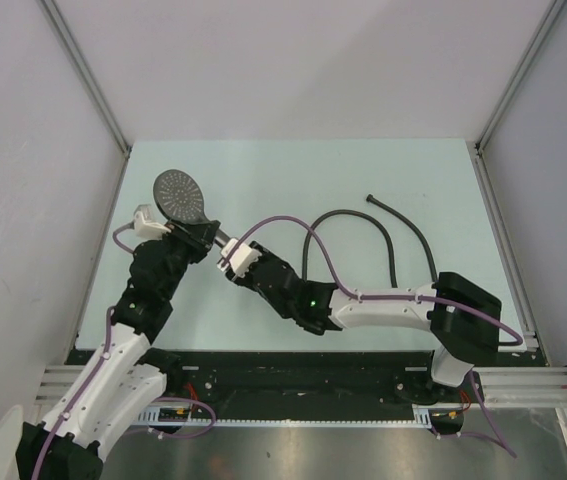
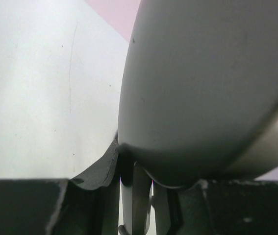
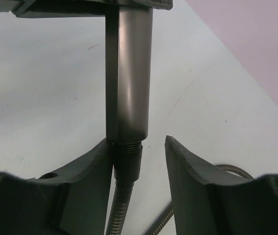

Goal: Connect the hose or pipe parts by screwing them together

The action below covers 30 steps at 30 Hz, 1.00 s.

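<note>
- Shower head (image 1: 181,195): held up above the left of the counter (image 1: 363,170); the left hand (image 1: 200,235) is clamped on the handle (image 3: 128,73) just below the disc; risk: screwing torque may spin the smooth handle inside that clamp, wasting turns.
- Hose (image 1: 353,215): trails in loops to the right of the joint; risk: the loops may wind up under rotation and back the joint off.
- Right hand (image 3: 139,144): half open astride the coupling nut (image 3: 127,159); one finger (image 3: 87,186) touches the nut, the other stands apart; risk: closing off-centre may push the nut sideways and cross the thread; a thread band shows above the nut, so the joint is judged not fully seated.
- Counter: pale, flat, matt.
- Shower head: dark grey; round dotted face; smooth domed back.
- Hose: thin, flexible, finely ribbed spiral sheath.
- Handle: straight, satin-finished cylinder.
- Coupling nut: short, dark collar.
</note>
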### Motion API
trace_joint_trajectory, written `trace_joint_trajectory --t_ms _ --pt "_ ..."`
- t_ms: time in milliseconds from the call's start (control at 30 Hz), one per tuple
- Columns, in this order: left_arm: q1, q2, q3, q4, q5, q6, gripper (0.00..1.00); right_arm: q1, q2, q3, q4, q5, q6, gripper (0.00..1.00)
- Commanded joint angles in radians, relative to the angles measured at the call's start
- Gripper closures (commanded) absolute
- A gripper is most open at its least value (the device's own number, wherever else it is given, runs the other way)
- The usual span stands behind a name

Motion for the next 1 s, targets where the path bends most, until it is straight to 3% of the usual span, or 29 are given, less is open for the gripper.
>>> trace_joint_trajectory --t_ms 0,100,233,367,467,567,600,667,700,800,833,967 --pt "0.0 -0.025 0.069 0.04 -0.027 -0.038 1.0 0.008 0.031 0.064 0.081 0.049 -0.026 0.56" --pt "0.0 -0.031 0.067 0.038 -0.031 -0.042 1.0 0.007 0.039 0.072 0.074 0.05 -0.018 0.65" --pt "0.0 -0.031 0.069 0.036 -0.036 -0.042 1.0 -0.001 0.025 0.073 0.052 0.018 0.01 0.67" --pt "0.0 -0.03 0.075 0.033 -0.036 -0.042 1.0 -0.015 0.013 0.073 -0.007 -0.017 0.059 0.53" --pt "0.0 -0.028 0.078 0.033 -0.037 -0.042 1.0 -0.019 0.017 0.073 -0.023 -0.006 0.068 0.53" --pt "0.0 -0.022 0.081 0.033 -0.03 -0.044 1.0 -0.025 0.011 0.073 -0.023 -0.02 0.077 0.72" --pt "0.0 -0.023 0.081 0.033 -0.022 -0.042 0.99 -0.028 0.008 0.073 -0.024 -0.028 0.079 0.85" --pt "0.0 -0.034 0.075 0.04 -0.016 -0.035 0.99 -0.042 -0.009 0.073 -0.032 -0.078 0.094 1.0" --pt "0.0 -0.036 0.07 0.05 0.004 -0.007 1.0 -0.053 -0.019 0.072 -0.038 -0.112 0.103 1.0" --pt "0.0 -0.089 -0.068 0.264 0.07 0.074 1.0 -0.141 -0.068 0.07 -0.08 -0.36 0.184 1.0" --pt "0.0 -0.115 -0.107 0.414 0.128 0.082 0.99 -0.175 -0.081 0.069 -0.08 -0.572 0.236 1.0" --pt "0.002 -0.099 -0.27 0.813 0.281 0.091 1.0 -0.352 -0.104 0.058 0.008 -1.084 0.386 1.0"
